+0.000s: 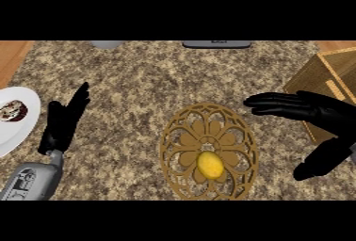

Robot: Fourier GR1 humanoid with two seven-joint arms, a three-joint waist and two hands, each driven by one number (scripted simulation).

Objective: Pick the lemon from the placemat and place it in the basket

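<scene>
**Head view: right hand spread wide, lemon waiting**

Right hand hovered spread apart, holding nothing, just left of the basket. Lemon sat nearer and left, centred on the placemat. Best play: drop straight over it, thumb opposite fingers. Left hand rested flat, far left.

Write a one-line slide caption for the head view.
Lemon rests on the placemat; open right hand hovers between it and the basket; left hand rests by a plate.
</scene>
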